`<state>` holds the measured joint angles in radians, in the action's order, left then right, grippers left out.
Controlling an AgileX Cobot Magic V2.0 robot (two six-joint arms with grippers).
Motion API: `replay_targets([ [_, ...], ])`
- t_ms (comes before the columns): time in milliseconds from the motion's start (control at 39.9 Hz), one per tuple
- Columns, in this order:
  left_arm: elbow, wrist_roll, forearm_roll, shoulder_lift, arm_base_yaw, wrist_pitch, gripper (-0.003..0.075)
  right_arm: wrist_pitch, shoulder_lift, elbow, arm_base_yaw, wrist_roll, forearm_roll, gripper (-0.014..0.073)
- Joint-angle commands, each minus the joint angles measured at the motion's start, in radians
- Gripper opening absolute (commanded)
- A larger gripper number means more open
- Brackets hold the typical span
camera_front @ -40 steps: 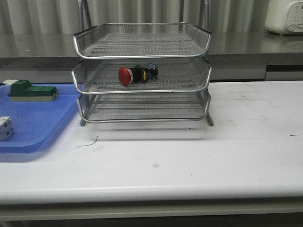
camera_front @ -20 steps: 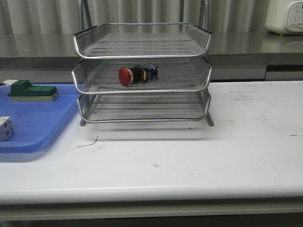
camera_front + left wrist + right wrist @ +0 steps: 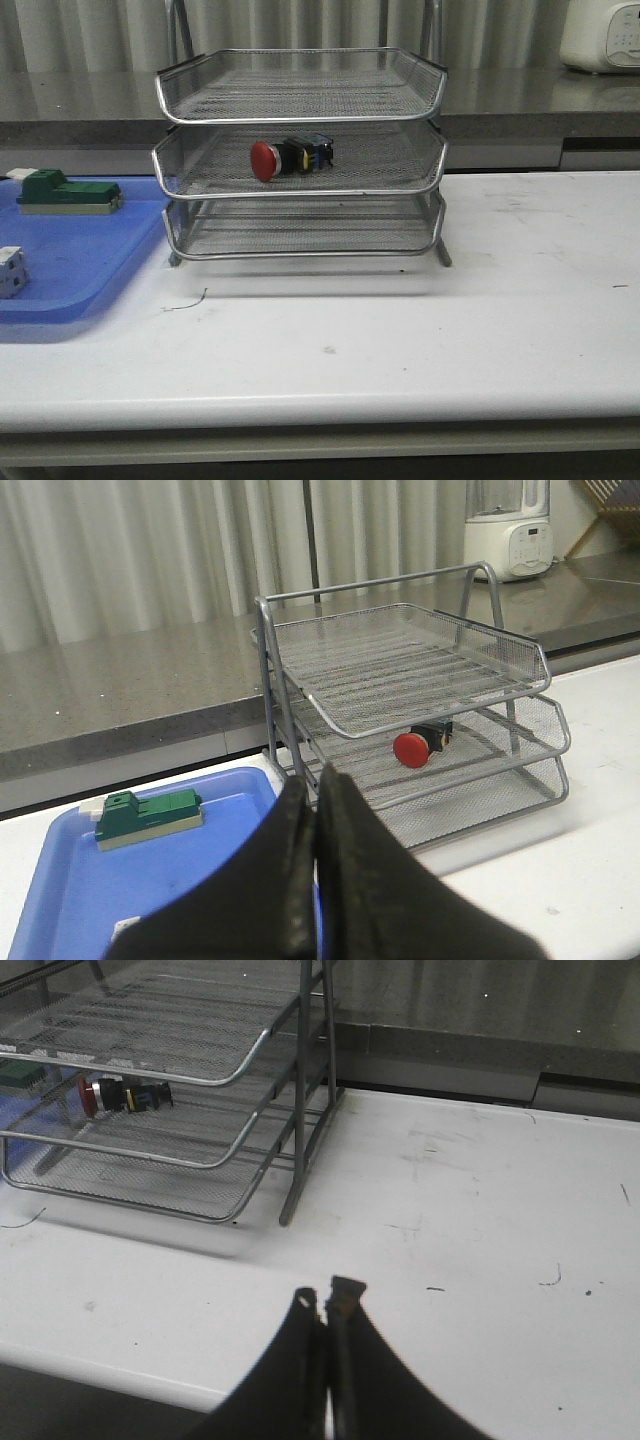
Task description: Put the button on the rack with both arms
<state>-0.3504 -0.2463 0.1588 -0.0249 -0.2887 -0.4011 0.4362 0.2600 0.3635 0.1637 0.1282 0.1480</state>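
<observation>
Lying on its side in the rack's [image 3: 300,150] middle tier, the button [image 3: 290,157] points its red cap twd the blue tray [image 3: 80,270]. Left claw [image 3: 317,810] & right claw [image 3: 326,1310] both pressed together, empty, away from rack above the tabletop [image 3: 400,330].

Pale pleated curtains [image 3: 300,25] hang behind a grey counter [image 3: 80,100].

The button [image 3: 288,157] lies in the rack's [image 3: 300,190] middle tier, a tray [image 3: 75,270] to the rack's left
</observation>
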Motion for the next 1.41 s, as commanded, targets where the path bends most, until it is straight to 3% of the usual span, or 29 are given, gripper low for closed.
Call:
replay_targets([
  [0,-0.012,0.012,-0.009,-0.011,0.008,0.093,-0.0019,-0.085,0.009,0.022,-0.005,0.001,0.008,-0.006],
  [151,0.08,0.168,-0.092,0.024,0.099,0.151,-0.0019,-0.085,0.009,0.022,-0.005,0.001,0.008,-0.006],
  [427,0.284,0.192,-0.092,0.054,0.229,0.295,-0.0019,-0.084,0.009,0.022,-0.005,0.001,0.008,-0.006],
  [602,0.368,0.192,-0.092,0.054,0.235,0.338,-0.0019,-0.084,0.009,0.022,-0.005,0.001,0.008,-0.006],
  [1380,0.366,0.192,-0.092,0.054,0.235,0.312,-0.0019,-0.084,0.009,0.022,-0.005,0.001,0.008,-0.006],
])
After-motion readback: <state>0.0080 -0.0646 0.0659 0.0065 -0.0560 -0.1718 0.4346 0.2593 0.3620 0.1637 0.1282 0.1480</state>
